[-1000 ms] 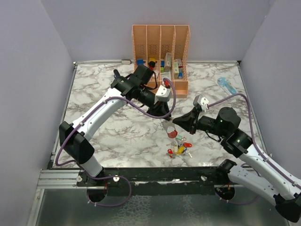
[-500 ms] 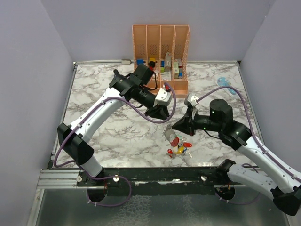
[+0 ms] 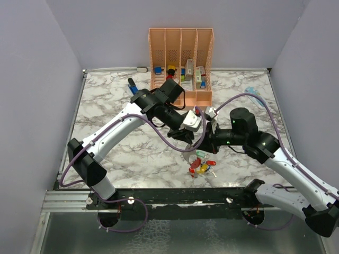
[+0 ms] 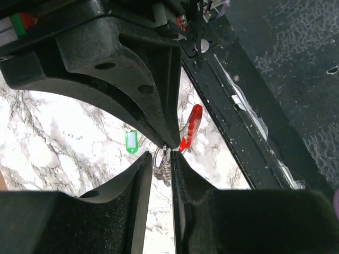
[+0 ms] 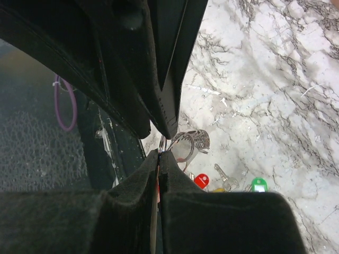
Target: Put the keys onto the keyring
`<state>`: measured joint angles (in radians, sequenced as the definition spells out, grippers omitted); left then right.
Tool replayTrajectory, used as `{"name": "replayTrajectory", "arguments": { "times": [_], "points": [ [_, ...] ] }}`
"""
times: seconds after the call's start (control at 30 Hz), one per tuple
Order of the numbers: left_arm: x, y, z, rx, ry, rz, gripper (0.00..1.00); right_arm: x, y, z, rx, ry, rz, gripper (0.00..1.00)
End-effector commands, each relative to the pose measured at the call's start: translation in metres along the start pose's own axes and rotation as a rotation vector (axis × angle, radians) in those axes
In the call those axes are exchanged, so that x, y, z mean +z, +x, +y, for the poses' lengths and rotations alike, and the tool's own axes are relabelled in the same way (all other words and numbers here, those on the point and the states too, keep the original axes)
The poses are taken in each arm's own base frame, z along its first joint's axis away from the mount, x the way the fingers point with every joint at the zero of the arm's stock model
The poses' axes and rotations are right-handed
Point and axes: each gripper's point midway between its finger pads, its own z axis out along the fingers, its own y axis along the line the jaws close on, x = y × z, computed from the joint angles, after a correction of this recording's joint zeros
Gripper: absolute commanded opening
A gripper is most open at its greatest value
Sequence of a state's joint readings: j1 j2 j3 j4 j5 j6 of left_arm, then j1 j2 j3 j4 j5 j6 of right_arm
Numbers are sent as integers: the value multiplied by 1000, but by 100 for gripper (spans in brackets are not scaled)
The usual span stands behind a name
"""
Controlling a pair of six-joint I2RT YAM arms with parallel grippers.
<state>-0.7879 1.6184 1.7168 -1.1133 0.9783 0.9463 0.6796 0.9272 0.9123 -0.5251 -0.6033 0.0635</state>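
Marble table [image 3: 89,123] under both my arms. Peach slotted organiser [image 3: 181,42] stands at the back edge w/ coloured blocky bits in its slots; any print on them is too small to read.

My grippers meet tip to tip over the table's near-centre, just above the key pile. Left gripper [image 4: 163,156]: jaws a thin slit apart, still open around the silver wire side of the keyring [image 5: 197,141], as far as my wrist cam shows. Its red side [image 4: 192,124] sticks out just past the tips. Right gripper [image 5: 159,153]: jaws pressed fully together, a thin wire loop at the very tip; can't tell if it's pinched.

Dark blue stick tool [image 3: 131,83] lies back-left, pale blue flat tool [image 3: 254,95] back-right, both well apart from the grippers.

Keys [image 3: 203,166] sit clustered on the marble near the front edge, incl. a green-headed key [image 5: 258,184] and a red-headed key [image 5: 201,180].
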Motion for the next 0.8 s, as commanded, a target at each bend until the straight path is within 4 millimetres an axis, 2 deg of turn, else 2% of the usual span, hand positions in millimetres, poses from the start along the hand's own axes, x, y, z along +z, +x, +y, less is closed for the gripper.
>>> {"name": "replayTrajectory", "arguments": {
  "times": [0.0, 0.23, 0.77],
  "points": [
    [1, 10, 3, 9, -10, 57, 24, -4, -11, 9, -12, -34, -13, 1],
    [8, 19, 2, 4, -3, 94, 24, -4, -14, 10, -14, -40, -22, 1],
    [20, 21, -10, 6, 50, 120, 24, -2, -14, 7, -14, -32, -22, 1]
  ]
}}
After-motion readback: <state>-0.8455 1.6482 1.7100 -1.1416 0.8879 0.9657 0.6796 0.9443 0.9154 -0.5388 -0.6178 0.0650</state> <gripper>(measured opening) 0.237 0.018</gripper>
